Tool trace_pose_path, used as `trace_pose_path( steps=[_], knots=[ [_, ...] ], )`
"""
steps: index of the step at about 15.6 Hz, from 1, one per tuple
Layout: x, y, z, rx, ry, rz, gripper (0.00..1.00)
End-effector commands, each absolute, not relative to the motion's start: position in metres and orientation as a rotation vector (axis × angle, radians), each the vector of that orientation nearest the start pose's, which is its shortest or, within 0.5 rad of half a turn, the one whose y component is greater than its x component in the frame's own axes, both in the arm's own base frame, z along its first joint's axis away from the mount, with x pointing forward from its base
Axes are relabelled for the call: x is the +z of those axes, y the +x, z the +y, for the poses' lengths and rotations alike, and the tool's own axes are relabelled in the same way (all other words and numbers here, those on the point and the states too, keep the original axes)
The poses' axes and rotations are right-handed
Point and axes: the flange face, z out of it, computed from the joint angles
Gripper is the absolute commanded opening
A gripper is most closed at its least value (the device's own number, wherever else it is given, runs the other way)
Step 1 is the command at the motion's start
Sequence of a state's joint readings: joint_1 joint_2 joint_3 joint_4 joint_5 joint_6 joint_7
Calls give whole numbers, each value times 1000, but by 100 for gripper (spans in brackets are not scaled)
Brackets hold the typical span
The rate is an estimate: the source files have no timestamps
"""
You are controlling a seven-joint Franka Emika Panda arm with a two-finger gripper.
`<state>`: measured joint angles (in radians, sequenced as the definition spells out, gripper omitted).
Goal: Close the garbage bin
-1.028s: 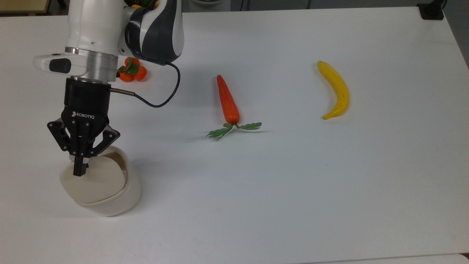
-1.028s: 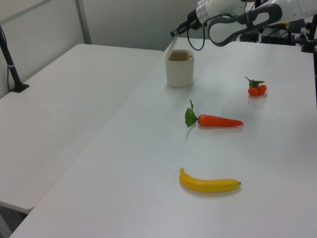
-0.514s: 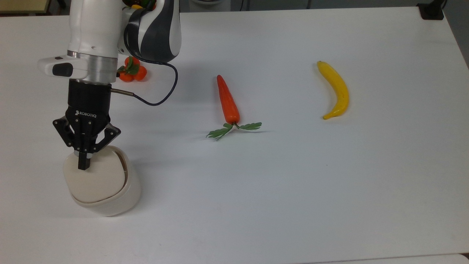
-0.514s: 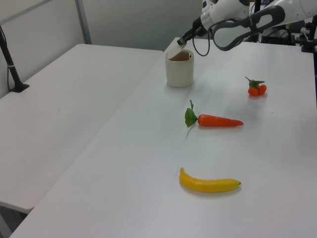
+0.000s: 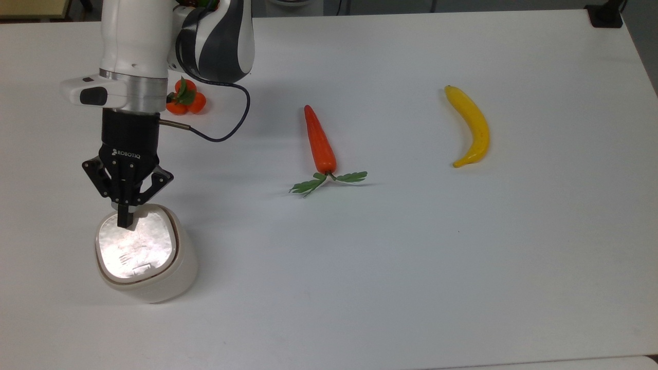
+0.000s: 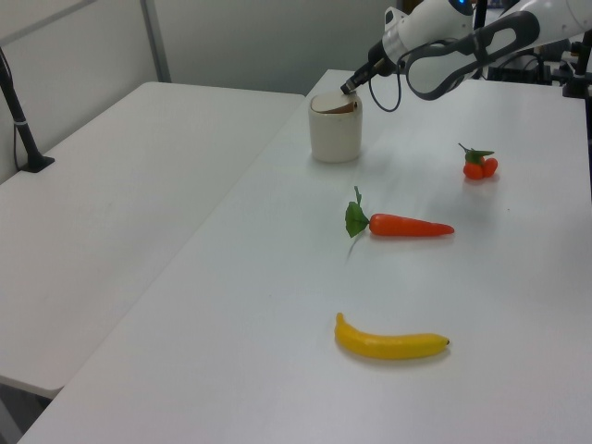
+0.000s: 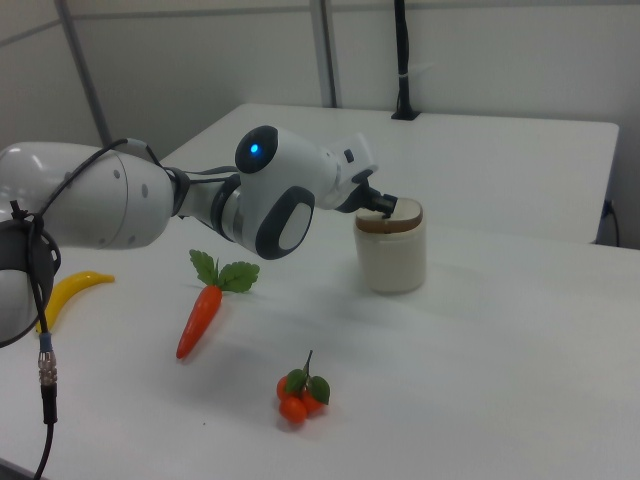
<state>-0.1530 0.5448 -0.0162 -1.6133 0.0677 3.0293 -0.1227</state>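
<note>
Pincer (image 5: 123, 222) fingers are pressed together, their tip resting on the flat lid at its 12 o'clock edge in the top view. Largest, the white table (image 5: 411, 267) carries everything. At 8 o'clock on it stands the garbage bin (image 5: 146, 257), lid nearly level. Toward 3 o'clock lie the carrot (image 5: 318, 141) and banana (image 5: 470, 126); small oranges (image 5: 186, 100) sit at 12.

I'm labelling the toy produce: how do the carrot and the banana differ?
The carrot is orange-red, straight and tapered, with green leaves at one end; the banana is plain yellow, curved and leafless. In the top view, the carrot lies nearer the garbage bin than the banana does. Both lie flat on the white table, untouched.
</note>
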Motion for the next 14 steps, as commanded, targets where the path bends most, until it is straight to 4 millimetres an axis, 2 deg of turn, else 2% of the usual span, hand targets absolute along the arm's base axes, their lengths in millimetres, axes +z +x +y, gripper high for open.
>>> trace_pose_path(
  steps=[1, 9, 14],
  knots=[
    [411, 712, -127, -1316, -2964, 127, 2],
    [380, 711, -126, -1245, -3001, 94, 2],
    [379, 709, -132, -1242, -3008, 94, 2]
  ],
)
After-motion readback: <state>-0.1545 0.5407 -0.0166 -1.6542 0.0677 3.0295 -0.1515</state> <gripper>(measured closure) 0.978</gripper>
